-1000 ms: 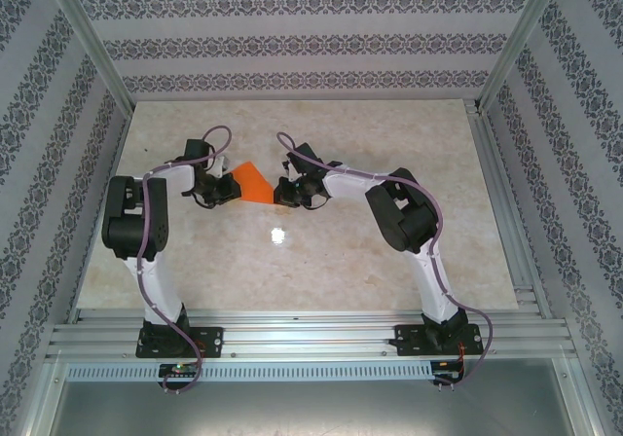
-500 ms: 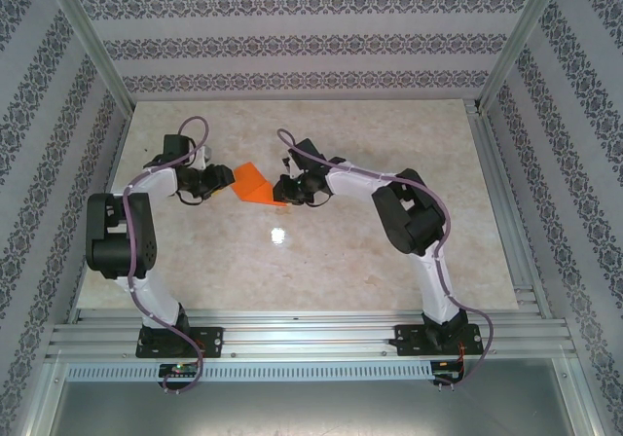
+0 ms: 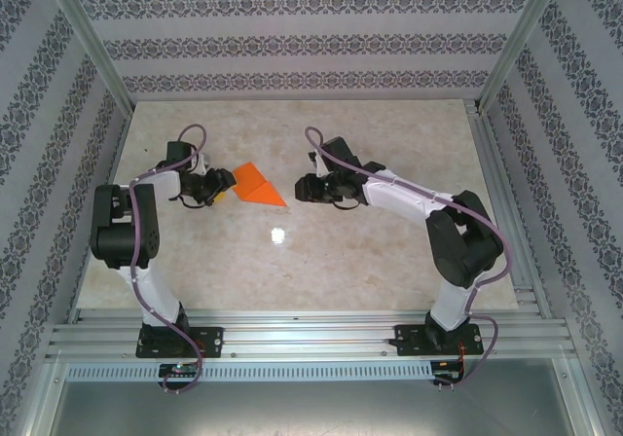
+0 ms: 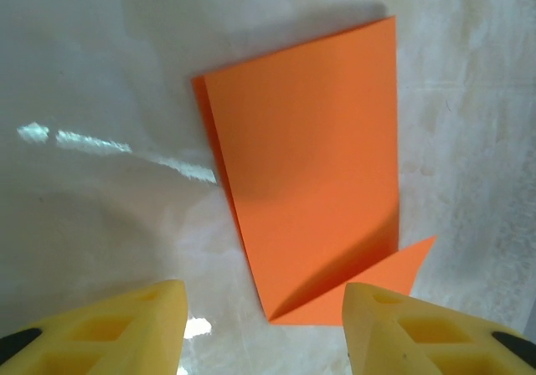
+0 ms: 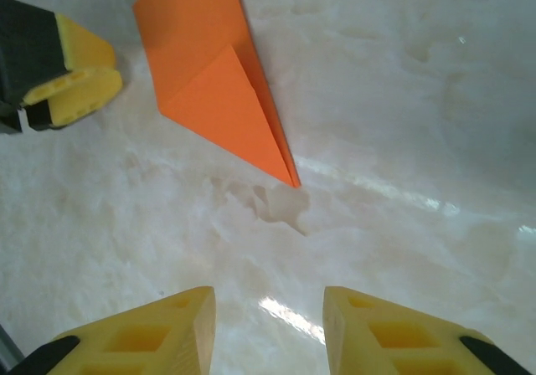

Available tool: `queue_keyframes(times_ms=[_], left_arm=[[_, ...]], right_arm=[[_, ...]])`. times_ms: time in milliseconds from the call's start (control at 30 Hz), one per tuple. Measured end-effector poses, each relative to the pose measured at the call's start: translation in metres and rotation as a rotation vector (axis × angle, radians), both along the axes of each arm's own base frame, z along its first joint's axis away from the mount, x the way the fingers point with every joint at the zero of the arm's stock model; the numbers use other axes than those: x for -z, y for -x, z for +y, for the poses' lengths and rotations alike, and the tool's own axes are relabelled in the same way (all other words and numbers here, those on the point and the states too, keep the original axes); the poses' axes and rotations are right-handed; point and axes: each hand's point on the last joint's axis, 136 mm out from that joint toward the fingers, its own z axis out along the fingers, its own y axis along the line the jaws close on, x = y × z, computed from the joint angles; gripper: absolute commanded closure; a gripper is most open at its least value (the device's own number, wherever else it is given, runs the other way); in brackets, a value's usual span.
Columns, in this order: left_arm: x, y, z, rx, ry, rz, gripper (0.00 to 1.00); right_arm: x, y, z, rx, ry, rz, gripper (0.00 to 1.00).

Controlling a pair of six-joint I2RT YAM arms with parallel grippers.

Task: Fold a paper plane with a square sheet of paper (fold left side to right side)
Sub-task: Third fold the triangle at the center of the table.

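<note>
The pale marble table (image 3: 389,251) carries 2 arms and 1 piece of paper. The right arm (image 3: 458,232) has swung out to the right since 1 second ago, its elbow now much nearer the right edge. The left arm (image 3: 122,232) has barely moved.

The orange sheet of paper (image 3: 255,185) lies on the table left of centre, between the 2 grippers. It is just beside the left one and apart from the right one. It is a folded wedge, broad at the far left, its tip pointing near and right. 1 second ago both grippers crowded against its 2 sides; now it lies on its own, touched by neither.

The left gripper (image 4: 266,329) has its yellow fingers (image 4: 142,321) spread, with nothing between them but the paper's nearest corner lying on the table. The right gripper (image 5: 268,325) also stands open and empty, the paper's tip well ahead of it.

I judge that a fold has just been laid and released. The top layer casts a shadow along 1 edge, so the crease may not be fully flat. The shape is still wider than a dart, so more folding seems due.
</note>
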Motion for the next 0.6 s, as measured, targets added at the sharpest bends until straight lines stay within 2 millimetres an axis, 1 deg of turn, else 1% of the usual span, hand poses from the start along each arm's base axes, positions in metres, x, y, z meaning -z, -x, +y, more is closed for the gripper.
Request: queue_keyframes(times_ms=[100, 167, 267, 433, 600], left_arm=[[-0.003, -0.014, 0.005, -0.009, -0.025, -0.021, 0.49], [-0.006, -0.026, 0.007, -0.013, -0.038, -0.039, 0.51], [-0.007, -0.039, 0.009, -0.016, -0.05, -0.055, 0.55], [-0.001, -0.051, 0.015, -0.021, -0.082, -0.045, 0.54], [0.002, -0.052, 0.018, -0.021, -0.102, -0.029, 0.53]], right_arm=[[0.014, 0.012, -0.012, 0.0, 0.038, 0.016, 0.6], [0.02, 0.019, -0.019, 0.003, 0.054, 0.029, 0.6], [0.024, 0.025, -0.025, 0.007, 0.065, 0.036, 0.6], [0.024, 0.026, -0.032, 0.022, 0.067, 0.035, 0.6], [0.022, 0.025, -0.031, 0.022, 0.062, 0.028, 0.6]])
